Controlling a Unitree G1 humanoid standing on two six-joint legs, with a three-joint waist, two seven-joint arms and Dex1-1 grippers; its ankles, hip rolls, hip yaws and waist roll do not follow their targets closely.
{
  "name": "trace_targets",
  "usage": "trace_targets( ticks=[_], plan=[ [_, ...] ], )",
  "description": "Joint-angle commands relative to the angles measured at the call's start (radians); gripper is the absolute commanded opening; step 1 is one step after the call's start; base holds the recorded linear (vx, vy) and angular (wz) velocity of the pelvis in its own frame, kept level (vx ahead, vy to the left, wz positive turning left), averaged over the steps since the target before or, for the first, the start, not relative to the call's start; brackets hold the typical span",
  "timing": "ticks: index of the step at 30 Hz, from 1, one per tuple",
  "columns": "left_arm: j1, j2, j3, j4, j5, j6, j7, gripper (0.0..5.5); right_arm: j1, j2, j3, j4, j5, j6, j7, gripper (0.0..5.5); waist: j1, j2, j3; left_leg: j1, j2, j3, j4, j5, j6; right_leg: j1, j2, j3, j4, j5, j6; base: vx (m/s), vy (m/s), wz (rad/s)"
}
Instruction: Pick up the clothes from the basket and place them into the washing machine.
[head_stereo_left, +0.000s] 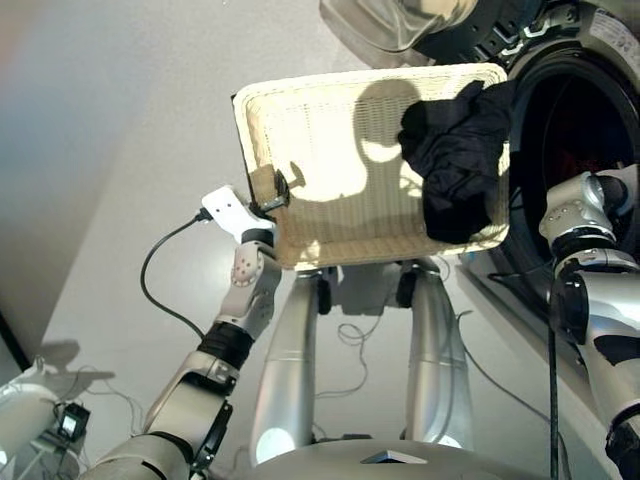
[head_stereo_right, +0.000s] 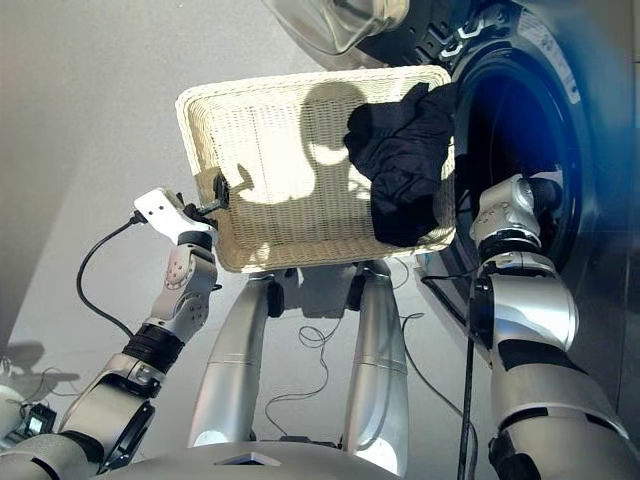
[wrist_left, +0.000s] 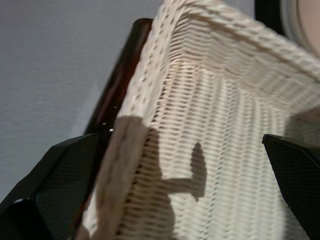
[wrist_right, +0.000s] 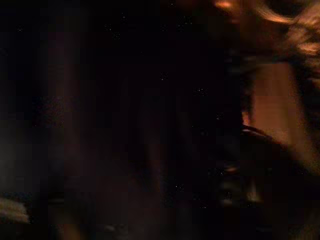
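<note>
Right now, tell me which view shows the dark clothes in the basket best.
The right eye view: the dark clothes lie whole and unhidden at the basket end nearest the washing machine. The left eye view shows them similarly. The left wrist view shows only basket weave; the right wrist view is too dark to tell.

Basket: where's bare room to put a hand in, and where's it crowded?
Free: the basket's bare weave from the left gripper's rim across to the dark clothes. Crowded: the side by the washing machine, where the clothes heap over the rim and the right arm reaches into the drum mouth.
</note>
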Motion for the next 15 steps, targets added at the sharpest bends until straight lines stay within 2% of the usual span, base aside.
trace_targets(
  ticks=[1, 7, 12, 15],
  plan=[
    [0.041, -0.008, 0.023, 0.030, -0.022, -0.057, -0.037, 5.50, 0.089, 0.028, 0.058, -0.035, 0.015, -0.016, 0.106, 5.50, 0.000, 0.001, -0.094, 0.114, -0.017, -0.031, -0.070, -0.092, -0.014, 0.117, 0.014, -0.018, -0.039, -0.081, 0.071, 0.000, 0.000, 0.000],
    [0.051, -0.007, 0.043, 0.066, -0.052, -0.038, -0.113, 5.50, 0.151, 0.080, 0.176, -0.051, -0.028, 0.044, 0.311, 5.50, 0.005, -0.021, -0.070, 0.205, -0.016, -0.035, -0.172, -0.046, -0.026, 0.206, 0.020, -0.027, -0.136, -0.040, 0.080, 0.000, 0.000, 0.000],
    [0.056, -0.006, 0.038, 0.081, -0.047, -0.028, -0.153, 5.50, 0.170, 0.123, 0.263, -0.030, -0.100, 0.085, 0.405, 5.50, 0.020, -0.027, -0.047, 0.260, -0.022, -0.035, -0.225, -0.017, -0.033, 0.256, 0.024, -0.034, -0.183, -0.023, 0.083, 0.000, 0.000, 0.000],
    [0.053, -0.004, 0.030, 0.086, -0.034, -0.025, -0.161, 5.50, 0.178, 0.154, 0.290, -0.017, -0.129, 0.100, 0.426, 5.50, 0.028, -0.020, -0.034, 0.269, -0.025, -0.037, -0.233, -0.011, -0.032, 0.261, 0.027, -0.034, -0.186, -0.021, 0.083, 0.000, 0.000, 0.000]
  ],
)
